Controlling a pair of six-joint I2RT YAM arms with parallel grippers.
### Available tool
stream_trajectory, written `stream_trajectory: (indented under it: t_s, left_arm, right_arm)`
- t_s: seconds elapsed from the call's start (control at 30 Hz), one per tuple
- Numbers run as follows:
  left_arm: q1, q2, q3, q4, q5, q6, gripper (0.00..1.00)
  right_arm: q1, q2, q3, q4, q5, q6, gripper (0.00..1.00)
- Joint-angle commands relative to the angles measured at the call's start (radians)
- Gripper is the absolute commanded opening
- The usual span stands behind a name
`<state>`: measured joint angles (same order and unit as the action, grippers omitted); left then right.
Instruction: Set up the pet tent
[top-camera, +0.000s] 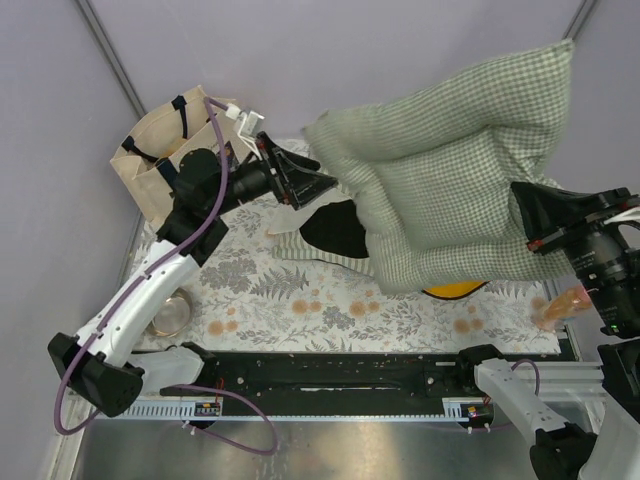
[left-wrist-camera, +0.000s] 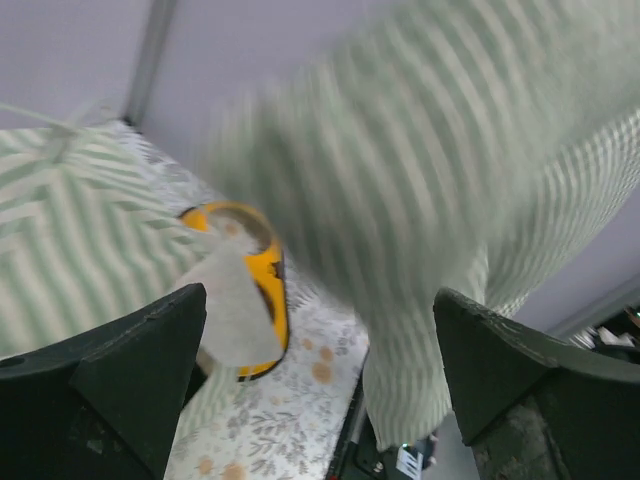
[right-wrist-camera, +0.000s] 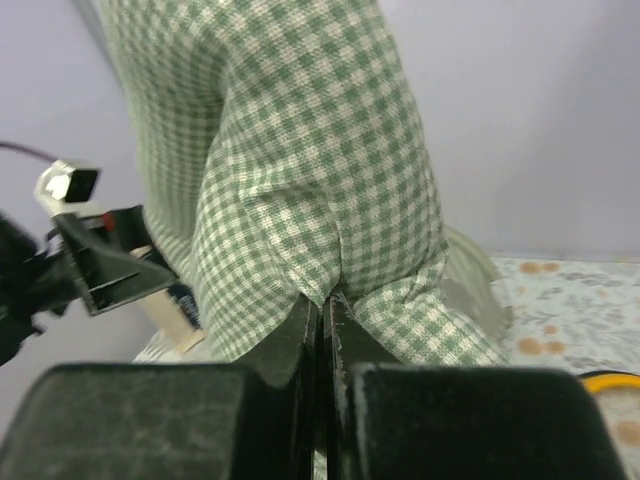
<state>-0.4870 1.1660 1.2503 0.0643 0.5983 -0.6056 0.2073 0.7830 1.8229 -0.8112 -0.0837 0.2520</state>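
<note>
The pet tent (top-camera: 296, 243) lies flat on the patterned cloth, its green-and-white striped fabric and a dark panel (top-camera: 335, 228) showing from under the cushion. In the left wrist view its stripes (left-wrist-camera: 60, 230) fill the left side. A green checked cushion (top-camera: 450, 170) hangs in the air above it. My right gripper (top-camera: 525, 215) is shut on the cushion's right edge (right-wrist-camera: 325, 300). My left gripper (top-camera: 318, 178) is open beside the cushion's left corner, and its fingers (left-wrist-camera: 130, 370) hold nothing. The cushion (left-wrist-camera: 400, 180) looks blurred there.
A beige tote bag (top-camera: 160, 160) stands at the back left behind my left arm. A metal bowl (top-camera: 170, 312) sits at the near left. A yellow bowl (left-wrist-camera: 262, 290) lies under the cushion, and an orange thing (top-camera: 560, 305) lies at the near right.
</note>
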Motion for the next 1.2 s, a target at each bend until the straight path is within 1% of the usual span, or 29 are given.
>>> stream_trajectory:
  t_s: [0.0, 0.03, 0.13, 0.23, 0.3, 0.4, 0.47, 0.57, 0.63, 0.7, 0.97, 1.13, 1.17]
  left_arm:
    - [-0.109, 0.057, -0.038, 0.251, 0.037, -0.086, 0.99]
    - [-0.146, 0.06, -0.058, 0.287, 0.028, -0.089, 0.99]
    - [-0.205, 0.041, -0.132, 0.359, -0.038, -0.079, 0.99]
    - [-0.234, 0.002, -0.228, 0.483, -0.11, -0.111, 0.99]
    - [-0.242, -0.017, -0.264, 0.511, -0.146, -0.128, 0.99]
    - [-0.262, -0.025, -0.281, 0.528, -0.189, -0.152, 0.99]
    - [-0.277, -0.035, -0.292, 0.531, -0.247, -0.154, 0.99]
    - [-0.289, -0.084, -0.319, 0.493, -0.383, -0.142, 0.99]
    - [-0.289, -0.127, -0.33, 0.441, -0.48, -0.105, 0.99]
    - [-0.289, -0.155, -0.342, 0.431, -0.532, -0.088, 0.99]
    - [-0.298, -0.123, -0.367, 0.537, -0.514, -0.128, 0.99]
    - [-0.341, -0.085, -0.379, 0.56, -0.563, -0.114, 0.99]
    - [-0.349, -0.072, -0.382, 0.584, -0.563, -0.114, 0.99]
  right_arm:
    - [0.003, 0.016, -0.017, 0.154, -0.231, 0.105, 0.0]
    - [0.001, 0.016, -0.028, 0.17, -0.249, 0.13, 0.0]
    - [0.001, 0.019, -0.059, 0.239, -0.278, 0.21, 0.0]
    - [0.001, 0.018, -0.097, 0.293, -0.284, 0.277, 0.0]
    - [0.001, 0.016, -0.122, 0.313, -0.26, 0.306, 0.0]
    - [0.001, 0.012, -0.164, 0.354, -0.225, 0.348, 0.0]
    - [0.001, 0.004, -0.197, 0.385, -0.193, 0.365, 0.0]
    - [0.001, 0.004, -0.201, 0.389, -0.139, 0.359, 0.0]
    - [0.001, 0.01, -0.189, 0.383, -0.108, 0.349, 0.0]
    - [0.001, 0.015, -0.182, 0.385, -0.103, 0.358, 0.0]
    - [0.003, 0.035, -0.172, 0.388, -0.068, 0.481, 0.0]
    - [0.001, 0.038, -0.148, 0.379, -0.033, 0.524, 0.0]
    - [0.001, 0.042, -0.134, 0.371, -0.033, 0.529, 0.0]
